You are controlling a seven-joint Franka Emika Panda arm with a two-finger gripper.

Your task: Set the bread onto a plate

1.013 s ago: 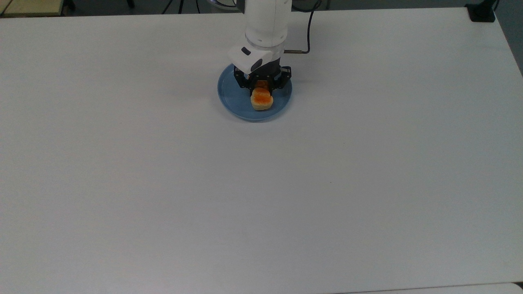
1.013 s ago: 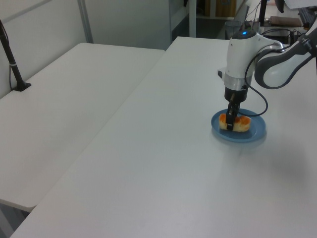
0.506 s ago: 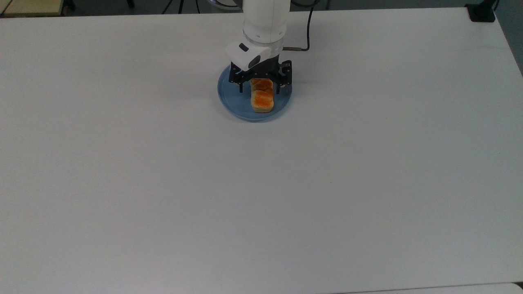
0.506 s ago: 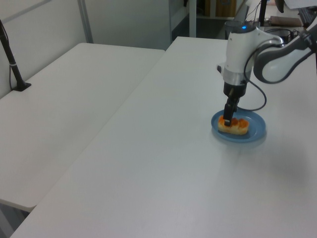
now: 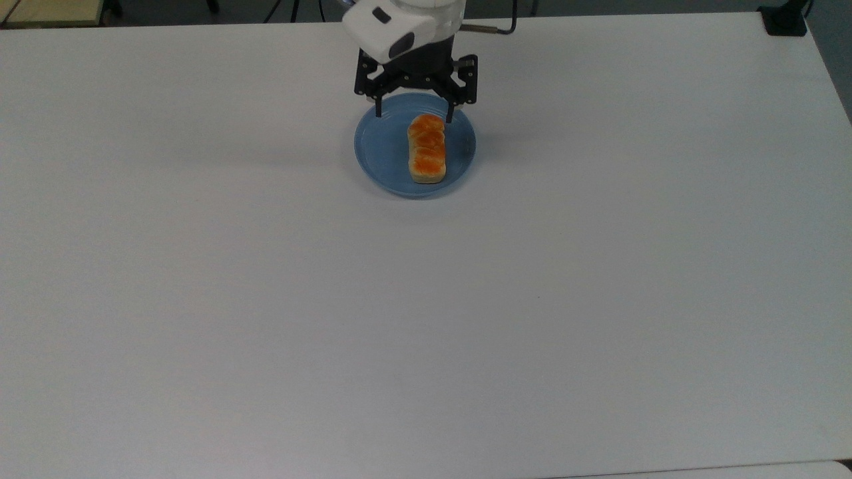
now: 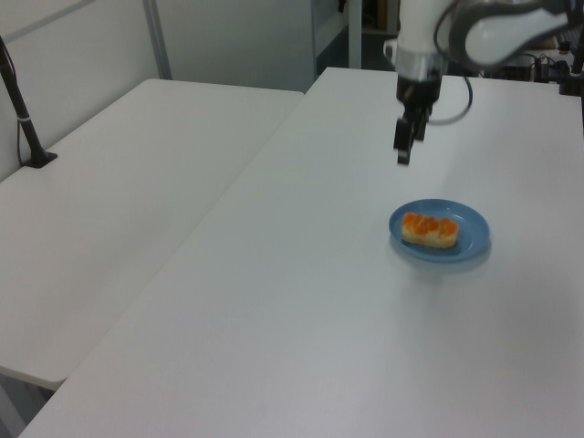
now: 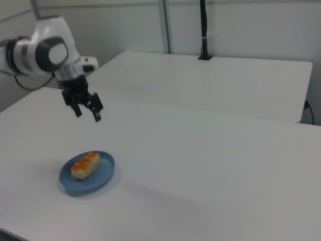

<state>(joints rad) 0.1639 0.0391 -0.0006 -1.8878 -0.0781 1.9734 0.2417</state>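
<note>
**A robotics lab set up with plain white worktops**

The scene is a lab or test room. A white, smooth-shelled robot arm [image 7: 47, 52] with a black cable [image 6: 461, 87] trailing from its wrist stands at the far edge of a wide, bare white worktop [image 5: 426, 299]. A second white table [image 6: 109, 219] stands just beside it, and a black pole clamped to a table edge [image 7: 203, 30] rises upright in the right view. Pale partition walls with grey metal posts [image 7: 164, 25] close the room behind. Cluttered shelving and equipment [image 6: 511, 36] show at the back in the left view.
</note>
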